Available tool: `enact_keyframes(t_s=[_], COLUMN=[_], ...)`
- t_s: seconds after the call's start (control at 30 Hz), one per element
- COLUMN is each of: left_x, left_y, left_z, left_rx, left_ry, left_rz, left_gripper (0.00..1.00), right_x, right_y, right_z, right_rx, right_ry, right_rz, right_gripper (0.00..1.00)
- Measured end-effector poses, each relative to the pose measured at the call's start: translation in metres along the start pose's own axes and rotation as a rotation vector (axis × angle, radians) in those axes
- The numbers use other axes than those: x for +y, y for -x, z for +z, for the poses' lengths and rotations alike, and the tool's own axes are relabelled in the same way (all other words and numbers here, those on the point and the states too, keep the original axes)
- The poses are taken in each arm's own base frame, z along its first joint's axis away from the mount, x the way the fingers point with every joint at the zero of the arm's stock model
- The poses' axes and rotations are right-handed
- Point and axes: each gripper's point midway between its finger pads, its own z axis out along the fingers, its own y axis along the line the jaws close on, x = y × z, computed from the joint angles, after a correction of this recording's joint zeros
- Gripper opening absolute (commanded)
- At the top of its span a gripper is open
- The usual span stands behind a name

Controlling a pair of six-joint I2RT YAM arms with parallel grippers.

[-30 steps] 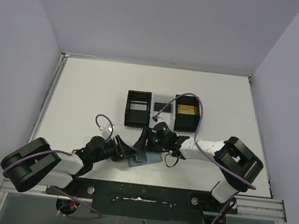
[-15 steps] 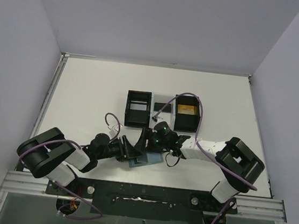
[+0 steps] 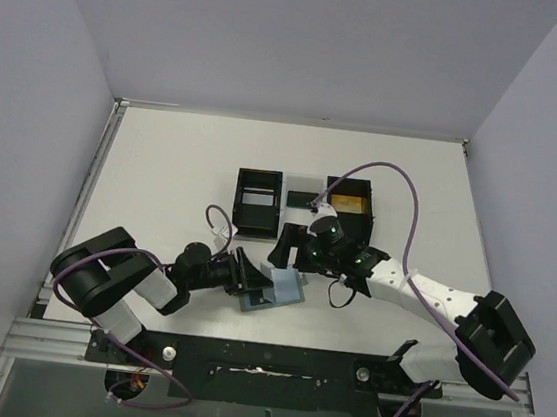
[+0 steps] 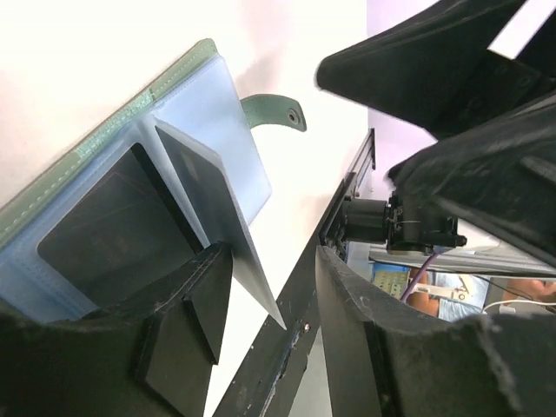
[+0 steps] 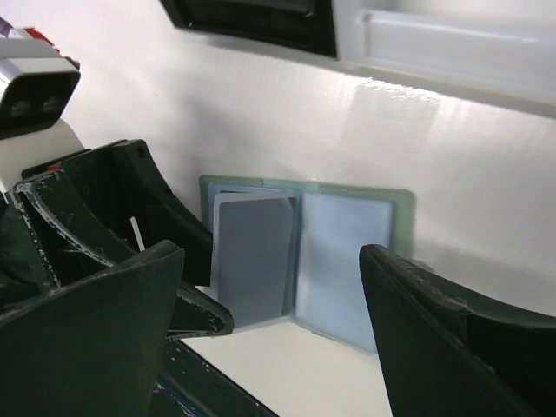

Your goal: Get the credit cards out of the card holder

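Left wrist view is showing the most detail. The card holder (image 4: 208,113) is lying open on the white table (image 4: 104,52), with a stitched teal edge along the upper left and its snap tab (image 4: 274,111) sticking out at the top. A black card (image 4: 104,230) is sitting flat in the nearer pale blue pocket. A grey pocket page is tilting up from the middle fold, one long edge raised. The left gripper (image 4: 271,261) is reaching over that pocket with its jaws spread. The grey page is leaning against one finger (image 4: 187,321), with a clear gap to the other.

Right wrist view is hiding the black card behind the raised grey page (image 5: 254,259). The right gripper (image 5: 271,254) is hovering over the holder (image 5: 347,252), fingers wide apart.

Only the top external view is taking in the whole table (image 3: 161,175). The holder (image 3: 287,288) is lying below centre, with the left gripper (image 3: 255,278) on its left half and the right gripper (image 3: 291,255) just above it. Above them, two black boxes (image 3: 240,202) (image 3: 369,211) are flanking a white tray (image 3: 304,189). A gold-orange card (image 3: 352,203) is showing in the right box.
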Motion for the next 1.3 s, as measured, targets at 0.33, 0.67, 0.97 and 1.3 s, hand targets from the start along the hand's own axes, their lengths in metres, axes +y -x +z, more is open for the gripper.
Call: enact_keyframes(t_s=[0.33, 0.67, 0.97, 1.3], left_x=[-0.011, 0.003, 0.004, 0.011], left_y=[0.012, 0.016, 0.02, 0.026], left_z=[0.041, 0.029, 0.02, 0.018], left_rx=[0.034, -0.001, -0.041, -0.082], left_ry=[0.098, 0.267, 0.299, 0.331], left_rz=[0.088, 0.142, 0.131, 0.103], left_gripper=[0.5, 0.5, 0.45, 0.44], right_x=[-0.038, -0.051, -0.032, -0.038], right_y=[0.01, 0.004, -0.001, -0.028], right_z=[-0.052, -0.069, -0.054, -0.02], right_rx=[-0.149, -0.196, -0.131, 0.047], right_ry=[-0.063, -0.023, 0.081, 0.068], right_rz=[0.068, 0.13, 0.102, 0.067], right_gripper=[0.74, 0.5, 0.39, 0.36])
